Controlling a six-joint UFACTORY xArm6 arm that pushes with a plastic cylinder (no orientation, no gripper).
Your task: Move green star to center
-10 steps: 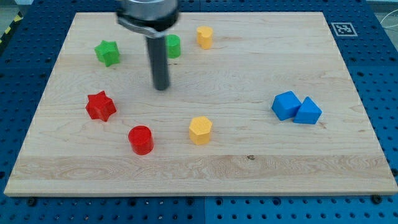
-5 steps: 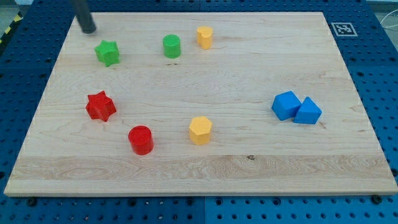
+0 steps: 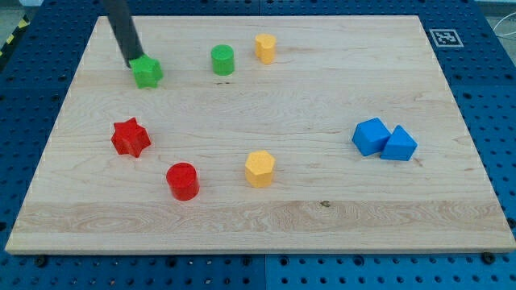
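My tip point(image 3: 134, 62) down at upper left of bench point(image 3: 322, 213), touching green star point(image 3: 147, 72) on its upper-left side. Green star near view's top left, well apart from bench center. Green cylinder point(image 3: 222, 60) to star's right, yellow block point(image 3: 265, 47) just beyond it. Red star point(image 3: 131, 137) below green star, red cylinder point(image 3: 182, 180) lower right of that. Second yellow block point(image 3: 260, 168) near middle-bottom. Blue cube point(image 3: 371, 136) and blue wedge-like block point(image 3: 399, 145) touching at view's right. No gripper on rod, so no open/closed state to report.
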